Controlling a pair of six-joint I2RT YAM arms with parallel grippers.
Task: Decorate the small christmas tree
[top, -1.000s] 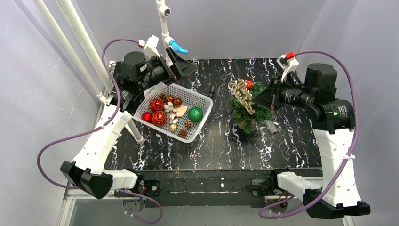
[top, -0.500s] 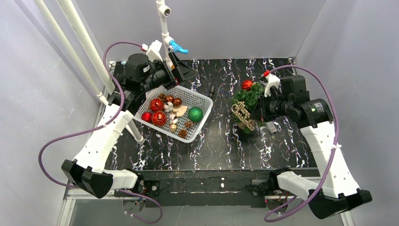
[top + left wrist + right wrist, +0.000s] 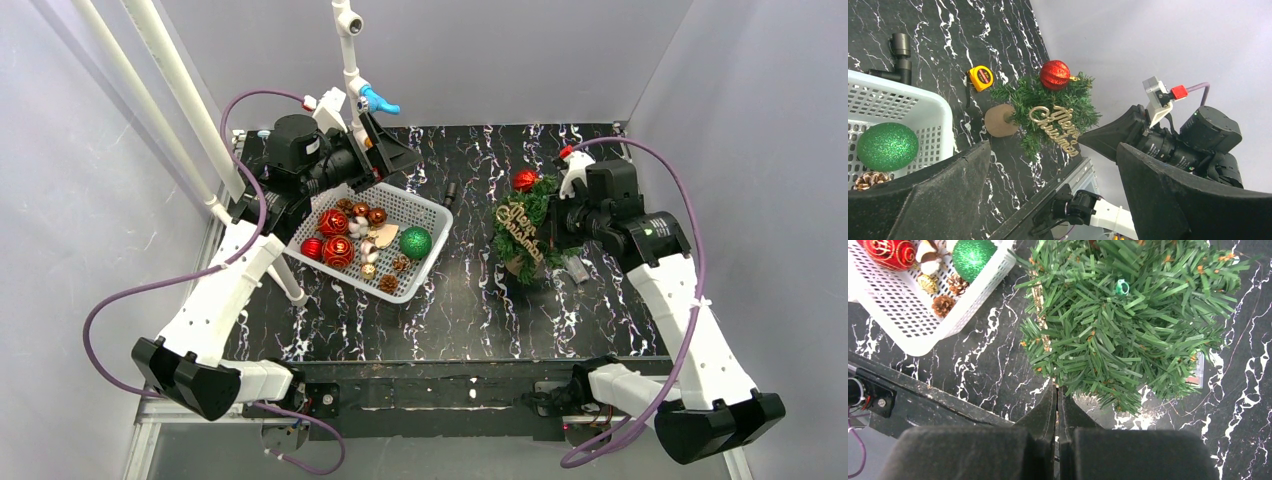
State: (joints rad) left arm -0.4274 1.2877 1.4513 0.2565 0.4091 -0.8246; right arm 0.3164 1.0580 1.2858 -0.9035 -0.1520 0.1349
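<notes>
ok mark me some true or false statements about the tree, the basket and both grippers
1. The green ball lies in the white basket. True.
2. The left gripper is shut on an ornament. False: it is open and holds nothing.
3. A gold Merry Christmas sign hangs on the small christmas tree. True.
4. The right gripper stands wide open. False: its fingers are shut together, next to the tree.
5. Nothing red hangs on the tree. False: a red ball sits on its branches.

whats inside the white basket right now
In the white basket: red balls, a green ball, pine cones and small pale bits. The left gripper overhangs its far corner, hiding anything there.
</notes>
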